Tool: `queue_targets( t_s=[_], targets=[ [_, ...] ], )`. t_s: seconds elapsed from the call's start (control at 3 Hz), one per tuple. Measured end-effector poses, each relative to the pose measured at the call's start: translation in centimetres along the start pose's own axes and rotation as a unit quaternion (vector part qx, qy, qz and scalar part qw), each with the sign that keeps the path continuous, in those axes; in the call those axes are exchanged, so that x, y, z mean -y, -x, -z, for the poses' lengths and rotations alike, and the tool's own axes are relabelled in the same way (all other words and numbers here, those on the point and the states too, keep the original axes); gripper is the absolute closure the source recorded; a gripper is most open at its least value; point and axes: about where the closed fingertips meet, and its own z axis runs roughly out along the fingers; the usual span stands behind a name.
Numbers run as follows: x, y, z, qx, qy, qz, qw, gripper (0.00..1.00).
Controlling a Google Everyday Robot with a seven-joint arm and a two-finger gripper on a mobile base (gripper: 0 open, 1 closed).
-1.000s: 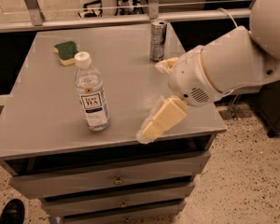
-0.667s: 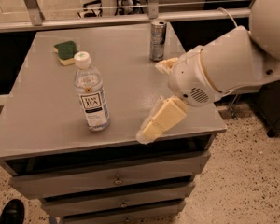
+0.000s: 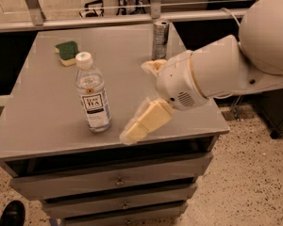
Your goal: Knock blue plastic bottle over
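Note:
The blue plastic bottle (image 3: 92, 95) stands upright on the grey cabinet top (image 3: 42, 112), left of centre. It is clear with a white cap and a white label with a dark logo. My gripper (image 3: 137, 100) hangs just right of the bottle, low over the top. Its two yellowish fingers are spread wide apart and hold nothing. One finger (image 3: 144, 124) lies near the front edge, close to the bottle's base but apart from it. The other finger (image 3: 153, 66) points towards the back.
A silver metal can (image 3: 160, 39) stands at the back, behind the gripper. A green and yellow sponge (image 3: 67, 52) lies at the back left. My white arm (image 3: 226, 72) reaches in from the right. The cabinet has drawers (image 3: 118, 180) below.
My gripper has moved left, closer to the bottle. The bottle, can and sponge have not moved.

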Motion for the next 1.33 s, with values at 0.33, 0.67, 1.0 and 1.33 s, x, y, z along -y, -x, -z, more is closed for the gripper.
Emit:
queue_targets(
  t_s=[0.33,0.67,1.0,1.33],
  targets=[
    [-0.4,2.3,-3.4,0.052,0.021,0.012,0.9984,0.00],
    [-0.4,4.2,-7.2,0.101,0.049,0.021,0.9935,0.00],
    [-0.5,5.0,-10.1,0.133,0.064,0.021,0.9887,0.18],
    [0.0,5.3,-11.4,0.150,0.066,0.020,0.9864,0.41]
  ],
)
